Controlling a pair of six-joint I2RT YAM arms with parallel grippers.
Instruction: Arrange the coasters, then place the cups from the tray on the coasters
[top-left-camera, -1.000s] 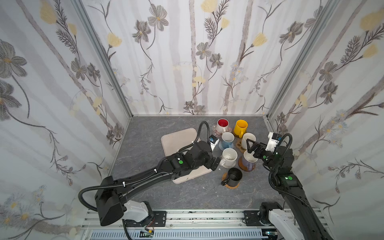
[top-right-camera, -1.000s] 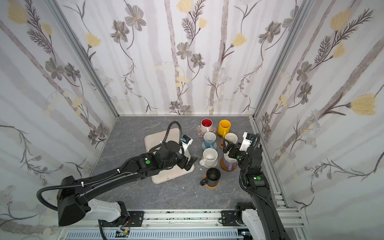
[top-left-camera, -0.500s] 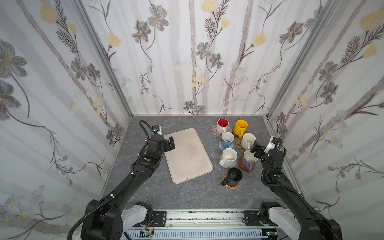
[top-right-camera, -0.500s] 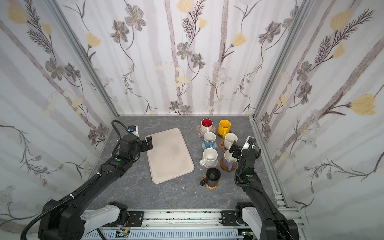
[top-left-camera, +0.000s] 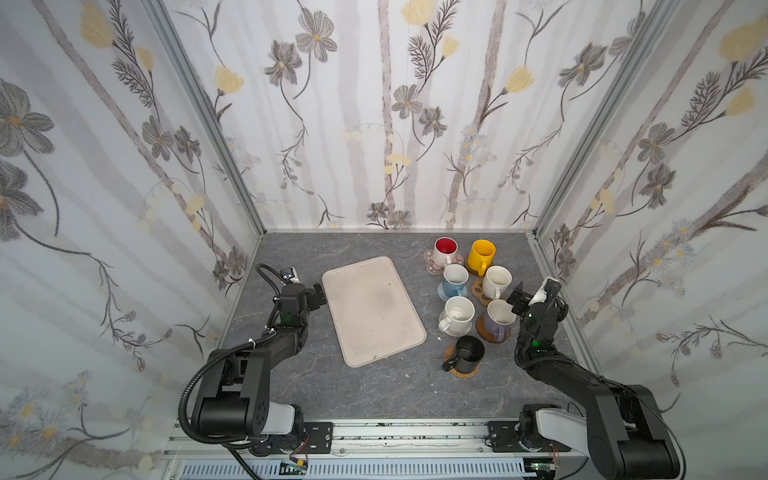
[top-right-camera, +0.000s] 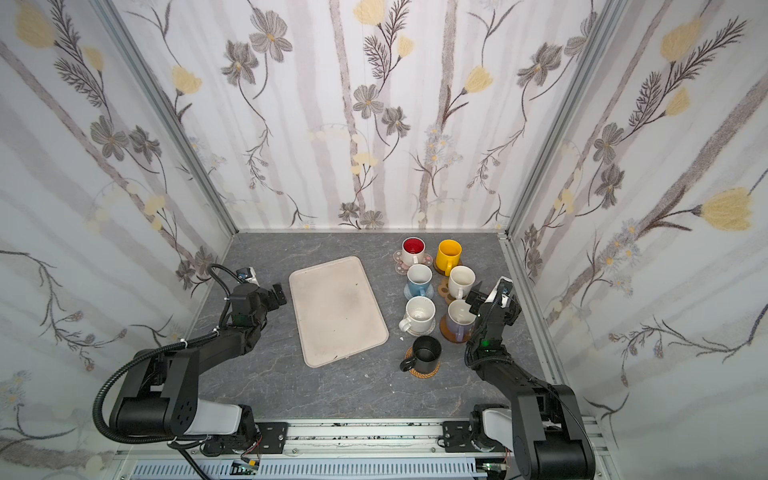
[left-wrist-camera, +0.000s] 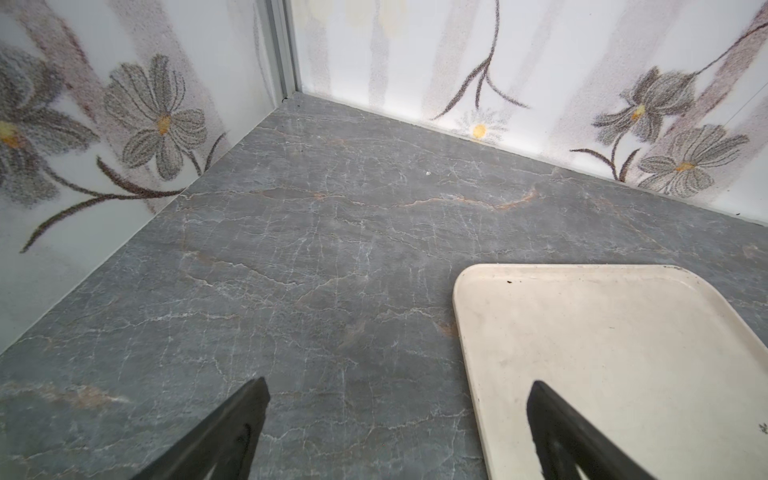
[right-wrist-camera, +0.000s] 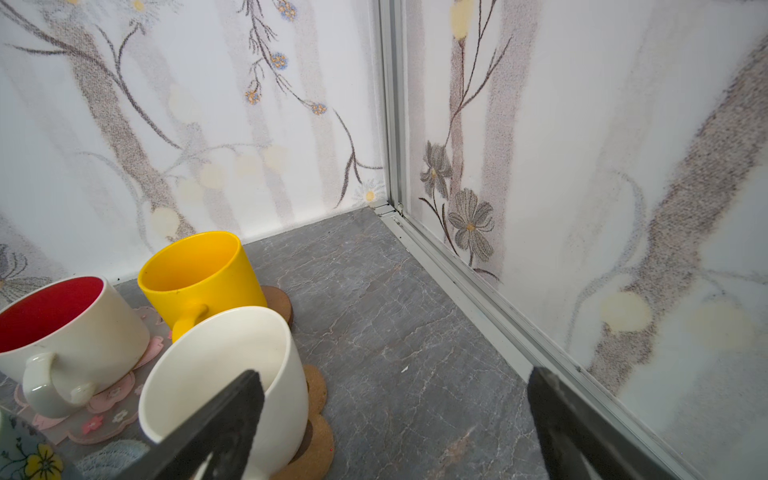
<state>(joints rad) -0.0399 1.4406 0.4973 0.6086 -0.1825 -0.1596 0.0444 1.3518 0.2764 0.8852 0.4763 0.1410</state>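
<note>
Beside tray (top-left-camera: 370, 307), left gripper (top-left-camera: 316, 296) agape (empty)

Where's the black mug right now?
In both top views the black mug stands on the rattan coaster at the near end of the cup cluster, right of the tray, just in front of the speckled cream mug.

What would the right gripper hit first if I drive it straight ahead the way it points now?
Probably the bare grey tabletop. The open right gripper aims down past the plain cream mug, which sits beside one finger, toward the side-wall rail. Depth is hard to judge.
</note>
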